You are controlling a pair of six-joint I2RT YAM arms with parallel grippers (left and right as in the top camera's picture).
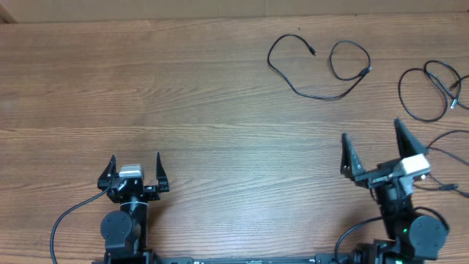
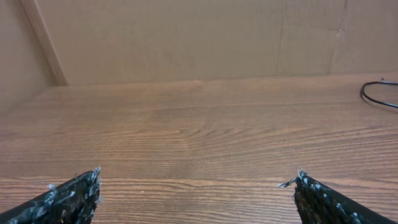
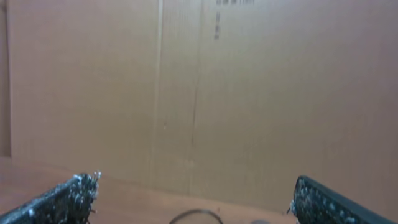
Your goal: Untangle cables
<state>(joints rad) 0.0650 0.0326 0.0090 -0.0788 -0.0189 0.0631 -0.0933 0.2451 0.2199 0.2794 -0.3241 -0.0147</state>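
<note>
A thin black cable (image 1: 319, 94) lies loosely curved at the back of the wooden table, with a loop and small plugs at its ends. A second black cable (image 1: 432, 88) lies looped at the far right, apart from the first. My left gripper (image 1: 135, 167) is open and empty near the front left, far from both. My right gripper (image 1: 374, 143) is open and empty at the front right, short of the cables. A cable loop shows at the bottom of the right wrist view (image 3: 196, 215) and at the right edge of the left wrist view (image 2: 379, 94).
A cardboard wall (image 3: 199, 93) stands along the table's back edge. Thicker black robot wires (image 1: 447, 183) run by the right arm's base, and one (image 1: 66, 220) by the left arm's base.
</note>
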